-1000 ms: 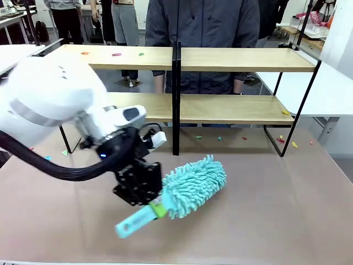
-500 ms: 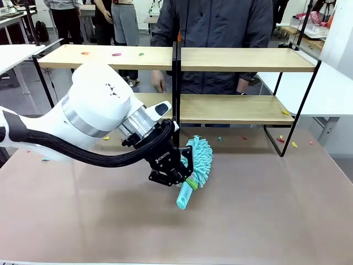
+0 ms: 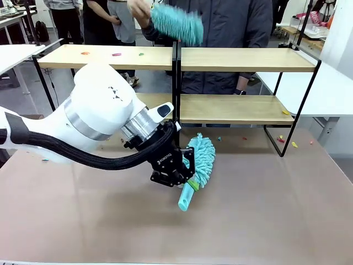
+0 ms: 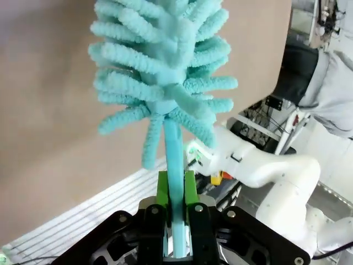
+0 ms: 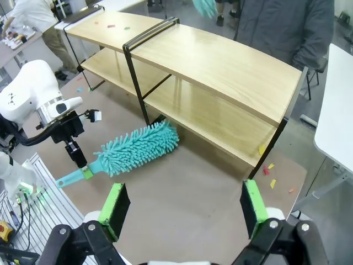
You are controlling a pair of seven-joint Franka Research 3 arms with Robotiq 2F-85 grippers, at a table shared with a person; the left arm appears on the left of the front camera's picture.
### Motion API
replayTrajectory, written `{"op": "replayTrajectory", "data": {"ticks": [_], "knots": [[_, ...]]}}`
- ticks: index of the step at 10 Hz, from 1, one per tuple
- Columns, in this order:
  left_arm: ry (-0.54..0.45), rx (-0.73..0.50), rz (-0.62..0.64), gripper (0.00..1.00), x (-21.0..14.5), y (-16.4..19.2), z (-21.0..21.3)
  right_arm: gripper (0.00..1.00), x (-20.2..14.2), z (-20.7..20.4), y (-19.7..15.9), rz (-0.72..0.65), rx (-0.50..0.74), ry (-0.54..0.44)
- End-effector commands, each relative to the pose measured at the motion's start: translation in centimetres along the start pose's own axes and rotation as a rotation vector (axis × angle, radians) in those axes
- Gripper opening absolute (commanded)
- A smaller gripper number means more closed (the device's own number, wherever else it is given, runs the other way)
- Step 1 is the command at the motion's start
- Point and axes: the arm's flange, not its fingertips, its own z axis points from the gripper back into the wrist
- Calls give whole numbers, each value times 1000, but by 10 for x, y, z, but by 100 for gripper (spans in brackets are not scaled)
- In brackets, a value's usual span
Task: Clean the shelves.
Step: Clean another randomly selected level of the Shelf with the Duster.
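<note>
The shelves (image 3: pixel 237 59) stand across the table's far half, two wooden tiers on a black frame (image 5: pixel 220 69). My left gripper (image 3: pixel 186 180) is shut on the handle of a teal fluffy duster (image 3: pixel 201 159), holding it just above the table in front of the centre post. The handle sits between the green pads (image 4: pixel 175 190) and the head (image 4: pixel 165 66) points away. A person behind the shelves holds a second teal duster (image 3: pixel 176 22) above the top board. My right gripper (image 5: pixel 183 201) hangs high over the table, open, with nothing between its fingers.
Small coloured scraps (image 3: pixel 116 54) lie on the top board's left section, one (image 3: pixel 285 112) on the lower board at the right, and a few (image 3: pixel 294 144) on the brown table (image 3: pixel 265 210) near the frame's right foot. White tables (image 3: pixel 333 91) flank the shelves.
My left arm lowered the duster and swung it toward the centre post, then held almost still. The person has raised a second duster over the top board.
</note>
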Motion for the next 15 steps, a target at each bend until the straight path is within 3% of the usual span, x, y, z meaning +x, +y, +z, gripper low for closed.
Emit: {"op": "replayTrajectory", "data": {"ticks": [1, 2, 4, 8, 10, 12, 15], "knots": [[-42, 40, -4, 12, 4, -7, -24, 100, 1, 0, 0, 2, 10, -4], [-88, 76, -5, 12, 8, -12, -30, 100, 1, 0, 0, 2, 10, -4], [-278, 163, 18, 12, 13, -26, -45, 100, 1, 0, 0, 2, 10, -4], [-247, 196, 9, 12, 2, -29, -50, 100, 1, 0, 0, 2, 10, -4], [-311, 214, 39, 12, 13, -31, -55, 100, 1, 0, 0, 2, 10, -4], [-291, 230, 59, 12, 33, -31, -69, 100, 1, 0, 0, 2, 10, -4], [-353, 253, 85, 12, 68, -30, -93, 100, 1, 0, 0, 2, 10, -4]]}}
